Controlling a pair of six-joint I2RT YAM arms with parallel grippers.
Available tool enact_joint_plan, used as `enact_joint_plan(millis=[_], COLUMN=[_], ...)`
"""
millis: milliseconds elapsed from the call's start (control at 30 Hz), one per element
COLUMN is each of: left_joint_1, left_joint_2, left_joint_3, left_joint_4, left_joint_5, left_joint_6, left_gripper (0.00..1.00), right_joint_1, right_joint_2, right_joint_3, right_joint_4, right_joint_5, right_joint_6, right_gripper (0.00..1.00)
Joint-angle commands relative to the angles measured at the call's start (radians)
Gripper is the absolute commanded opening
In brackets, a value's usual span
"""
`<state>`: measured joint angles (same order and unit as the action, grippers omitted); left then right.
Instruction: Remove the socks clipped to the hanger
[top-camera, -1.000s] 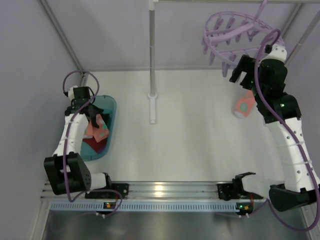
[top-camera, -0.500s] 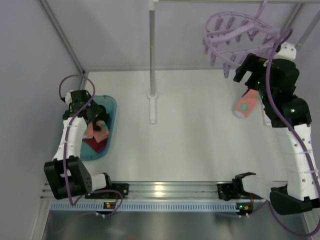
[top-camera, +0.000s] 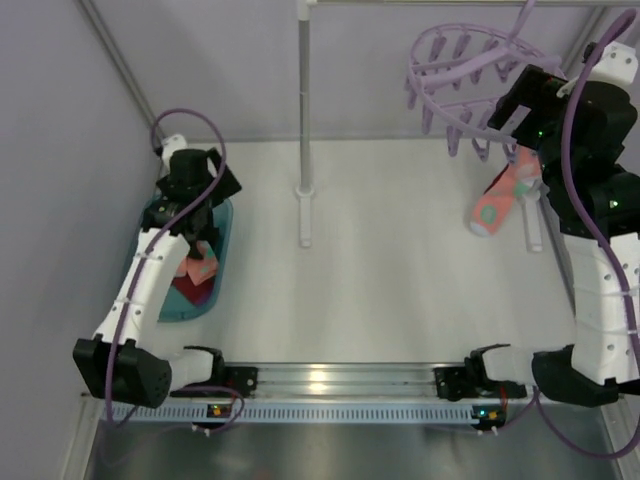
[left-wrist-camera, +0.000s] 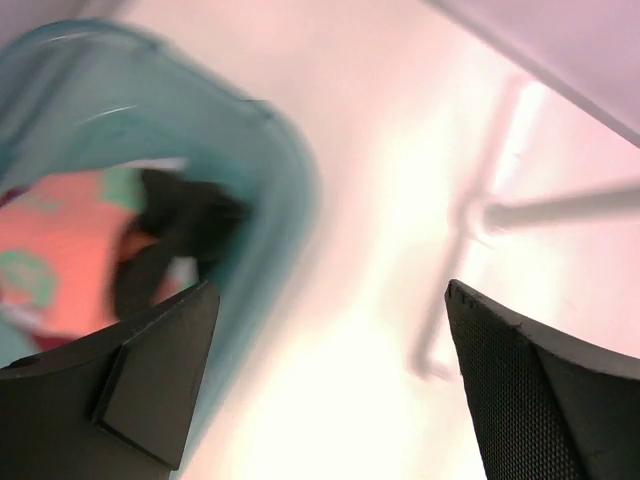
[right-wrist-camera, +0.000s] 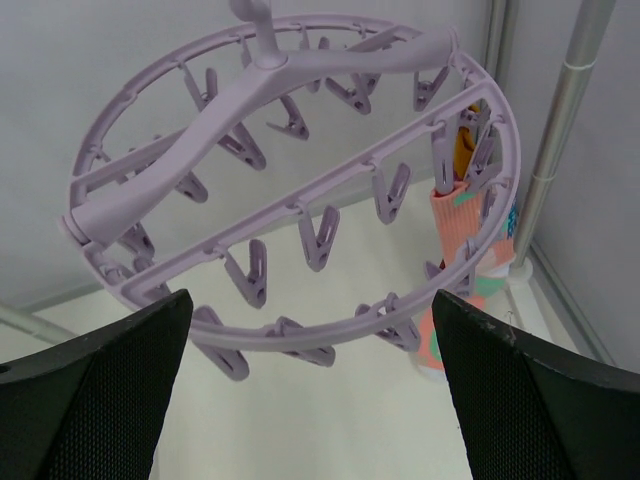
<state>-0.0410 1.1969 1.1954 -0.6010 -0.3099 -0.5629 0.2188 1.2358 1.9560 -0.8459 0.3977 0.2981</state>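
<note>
Currently left tool (left-wrist-camera: 330, 370) gapes empty above the teal tub (top-camera: 229, 232) edge, loose socks (top-camera: 197, 268) inside; right tool (right-wrist-camera: 310, 400), open too, sits beside the hanger (right-wrist-camera: 262, 80), one salmon sock (right-wrist-camera: 455, 215) clipped at its rim.

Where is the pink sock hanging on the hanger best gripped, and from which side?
Likely the body just below its peg, right gripper coming from the middle of the table: the sock hangs straight down, with a pole close on its other side.
</note>
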Motion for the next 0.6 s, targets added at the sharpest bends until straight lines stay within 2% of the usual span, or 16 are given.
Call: enact_joint_plan(millis=[0, 67, 167, 367, 567], left_joint_1=[-0.222, -0.357, -0.466, -0.606, -0.772], left_joint_2=[0.058, 0.079, 0.127, 0.22, 0.312], left_joint_3=[0.107, 0.139, 0.161, 0.173, 0.234], left_joint_4=[0.033, 0.037, 0.041, 0.055, 0.076], left_joint_5=[-0.053, -0.077, -0.078, -0.078, -0.158], left_joint_6=[0.024, 0.005, -0.008, -0.009, 0.041], left_gripper=[0.98, 0.98, 0.98, 0.98, 0.98], right_joint_1=[-0.027, -0.03, -0.032, -0.015, 0.088], right_joint_2=[0.074, 0.089, 0.102, 0.178, 0.289], right_joint_3=[0.073, 0.06, 0.008, -0.023, 0.038], right_joint_4=[-0.051, -0.042, -0.009, 0.022, 0.062], right_joint_5=[0.061, 0.043, -0.023, -0.186, -0.359], right_joint_6=[-0.027, -0.027, -0.027, -0.03, -0.017], right_gripper=[1.0, 0.99, 0.99, 0.99, 1.0])
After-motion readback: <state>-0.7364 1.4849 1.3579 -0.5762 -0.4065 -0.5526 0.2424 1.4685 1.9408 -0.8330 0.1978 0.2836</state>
